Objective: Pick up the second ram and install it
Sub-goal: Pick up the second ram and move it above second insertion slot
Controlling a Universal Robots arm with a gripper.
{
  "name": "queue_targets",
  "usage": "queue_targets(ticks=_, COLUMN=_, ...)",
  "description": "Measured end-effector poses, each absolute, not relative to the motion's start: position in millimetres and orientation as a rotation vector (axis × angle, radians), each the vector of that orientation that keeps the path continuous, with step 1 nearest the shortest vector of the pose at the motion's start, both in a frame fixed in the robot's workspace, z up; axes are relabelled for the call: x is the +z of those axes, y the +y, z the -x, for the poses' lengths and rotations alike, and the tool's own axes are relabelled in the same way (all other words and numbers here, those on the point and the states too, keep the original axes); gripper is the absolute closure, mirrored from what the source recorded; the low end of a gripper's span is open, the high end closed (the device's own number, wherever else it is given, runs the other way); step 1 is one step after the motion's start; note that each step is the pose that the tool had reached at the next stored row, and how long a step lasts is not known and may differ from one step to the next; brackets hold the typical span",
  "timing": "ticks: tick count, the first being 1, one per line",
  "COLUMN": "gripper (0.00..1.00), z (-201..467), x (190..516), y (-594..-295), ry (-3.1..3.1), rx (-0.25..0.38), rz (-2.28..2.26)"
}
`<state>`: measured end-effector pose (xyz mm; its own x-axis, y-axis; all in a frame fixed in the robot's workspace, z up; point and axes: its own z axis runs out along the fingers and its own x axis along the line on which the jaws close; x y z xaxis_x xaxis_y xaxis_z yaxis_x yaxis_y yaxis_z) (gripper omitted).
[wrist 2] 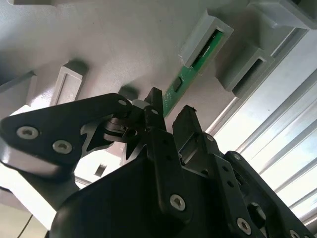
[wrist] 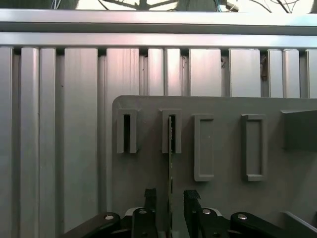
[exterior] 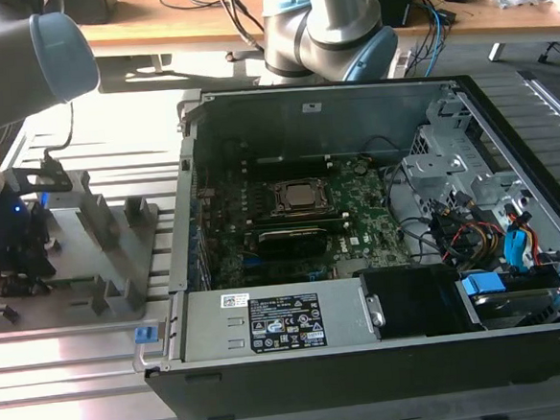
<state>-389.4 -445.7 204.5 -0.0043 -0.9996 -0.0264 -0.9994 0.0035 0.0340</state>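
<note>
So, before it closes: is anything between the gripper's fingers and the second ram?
Nothing visible. In the first wrist view the gripper straddles the second ram, open gaps on both sides; the ram's far end sits in a grey holder block.

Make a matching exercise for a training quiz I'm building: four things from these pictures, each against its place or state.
Things
1. second ram
2. gripper
3. CPU socket
4. neighbouring holder slot

Places or states
A. empty
B. on the motherboard inside the open case
C. fingers open, one on each side of the stick
D. standing on edge, one end in a grey holder block

Pairs: 1-D, 2-C, 3-B, 4-A
</note>
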Motion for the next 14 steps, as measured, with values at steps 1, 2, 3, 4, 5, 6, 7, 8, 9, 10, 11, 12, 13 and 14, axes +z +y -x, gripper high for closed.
queue_targets(ticks=1, gripper=0.64, z=389.4, x=203.4, y=-445.7, ry=-2.222, rx=-0.067, rz=-2.213)
queue_targets(ticks=2, gripper=0.64, z=389.5, x=201.8, y=-445.7, ry=-2.221, rx=-0.067, rz=-2.213)
queue_targets(ticks=3, gripper=0.64, z=389.5, x=201.7, y=-445.7, ry=-2.221, rx=-0.067, rz=-2.213)
queue_targets(ticks=4, gripper=0.64, z=389.4, x=201.6, y=-445.7, ry=-2.222, rx=-0.067, rz=-2.213)
queue_targets(ticks=5, gripper=0.64, z=389.5, x=201.6, y=-445.7, ry=-2.222, rx=-0.067, rz=-2.213)
queue_targets(ticks=6, gripper=0.64, z=389.5, x=201.3, y=-445.6, ry=-2.230, rx=-0.049, rz=-2.221)
queue_targets(ticks=7, gripper=0.64, z=389.4, x=201.3, y=-445.6, ry=-2.231, rx=-0.047, rz=-2.222)
queue_targets(ticks=8, gripper=0.64, z=389.4, x=201.3, y=-445.7, ry=-2.231, rx=-0.047, rz=-2.223)
queue_targets(ticks=9, gripper=0.64, z=389.5, x=201.4, y=-445.7, ry=-2.231, rx=-0.047, rz=-2.223)
queue_targets(ticks=10, gripper=0.64, z=389.4, x=201.4, y=-445.7, ry=-2.231, rx=-0.046, rz=-2.223)
queue_targets(ticks=11, gripper=0.64, z=389.6, x=201.4, y=-445.6, ry=-2.225, rx=-0.033, rz=-2.216)
queue_targets(ticks=12, gripper=0.64, z=389.5, x=201.4, y=-445.7, ry=-2.225, rx=-0.032, rz=-2.216)
queue_targets(ticks=13, gripper=0.64, z=389.5, x=201.4, y=-445.7, ry=-2.224, rx=-0.032, rz=-2.216)
queue_targets(ticks=14, gripper=0.64, z=389.5, x=201.4, y=-445.7, ry=-2.224, rx=-0.031, rz=-2.216)
